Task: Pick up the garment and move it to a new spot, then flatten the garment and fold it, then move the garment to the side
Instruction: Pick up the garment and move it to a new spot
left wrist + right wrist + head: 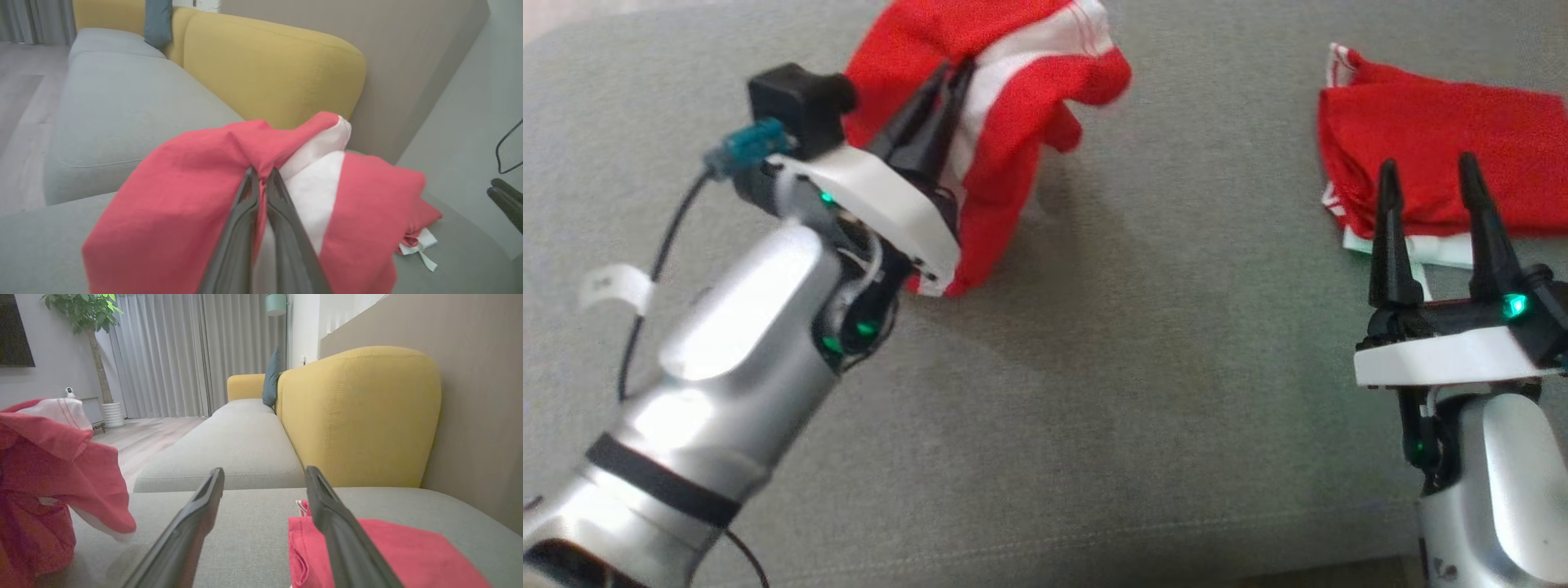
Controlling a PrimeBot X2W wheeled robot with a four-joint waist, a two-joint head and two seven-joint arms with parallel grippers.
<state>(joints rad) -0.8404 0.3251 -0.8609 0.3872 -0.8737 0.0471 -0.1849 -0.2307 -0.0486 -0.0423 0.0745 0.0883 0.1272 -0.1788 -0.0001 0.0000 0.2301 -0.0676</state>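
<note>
— Any writing legible here?
— None. A small white paper tag (614,287) on the thin black cable (666,237) behind the left gripper (956,69) bears a faint mark, too blurred to read.
— And the red-and-white cloth garment (1013,122) at its fingertips?
— No legible print.

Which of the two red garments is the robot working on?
On the grey sofa seat, look to the robot's left, where the left gripper has its jaws shut on a red garment. Unlike the folded garment lying flat by the open right gripper, it hangs bunched, showing a white stripe.
</note>
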